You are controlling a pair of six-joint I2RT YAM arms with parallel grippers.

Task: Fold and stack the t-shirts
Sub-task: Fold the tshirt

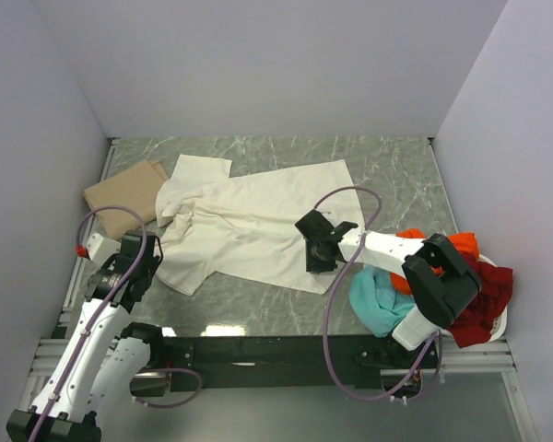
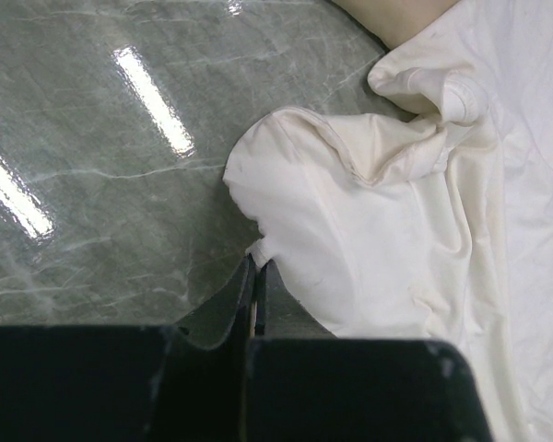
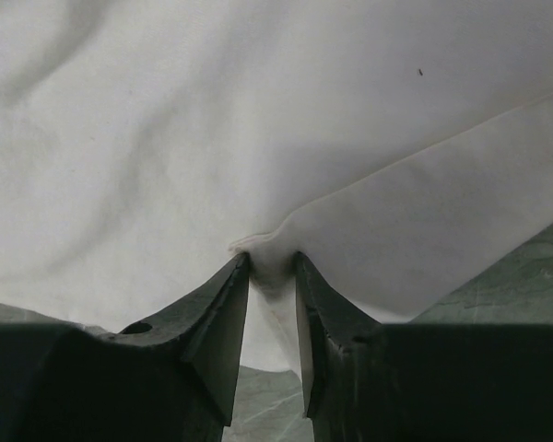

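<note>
About to pinch the hem of the central cream-white shirt (image 1: 249, 221) in the right gripper (image 3: 270, 264), with the left gripper (image 2: 258, 281) closed tight at its eight-o'clock sleeve, ten-o'clock tan shirt (image 1: 124, 193) seemingly folded, four-o'clock heap (image 1: 378, 304) yet to fold.

- Tabletop (image 1: 387, 175): I see glossy green-grey marble with pale veins.
- Back wall (image 1: 276, 64), left wall (image 1: 28, 184), right wall (image 1: 516, 166): plain pale lavender-grey panels closing three sides.
- Light: in my left wrist view, long white glare strips (image 2: 152, 97) lie across the stone.
- Near edge: a silver metal rail (image 1: 493, 353).
</note>
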